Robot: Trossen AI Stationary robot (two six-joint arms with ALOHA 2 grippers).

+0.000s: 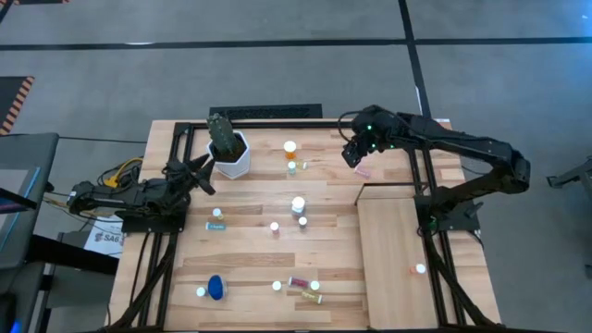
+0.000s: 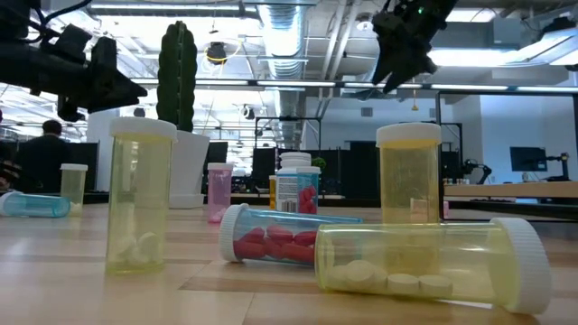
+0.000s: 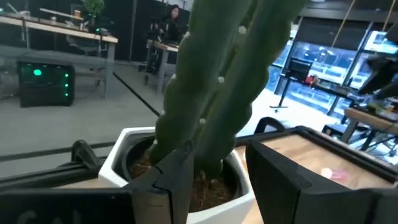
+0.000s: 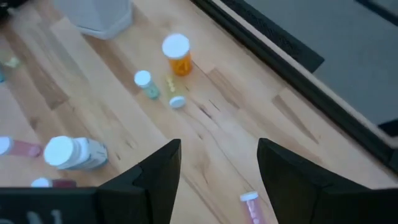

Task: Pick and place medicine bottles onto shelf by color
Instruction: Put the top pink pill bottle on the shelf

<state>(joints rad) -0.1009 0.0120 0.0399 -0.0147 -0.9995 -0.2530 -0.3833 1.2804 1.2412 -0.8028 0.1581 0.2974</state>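
Medicine bottles are scattered over the planked table: an orange one [image 1: 290, 148] stands at the far middle and a larger white one [image 1: 299, 205] at the centre. A red-filled one [image 1: 298, 281] and a yellow one [image 1: 313, 294] lie near the front, and a blue one [image 1: 215, 287] sits at the front left. The shelf [image 1: 398, 250] is a pale panel at the right and bears one small bottle [image 1: 419, 269]. My right gripper [image 4: 217, 168] hangs open above the table's far right, over a pink bottle [image 4: 250, 205] lying on its side. My left gripper [image 3: 224, 186] is open and level at the left edge, pointing at the cactus.
A white pot with a tall cactus [image 1: 229, 153] stands at the far left, right in front of my left gripper. A black frame [image 1: 268, 113] runs along the far edge and down both sides of the table. Bare wood [image 1: 324, 185] lies between the bottles and the shelf.
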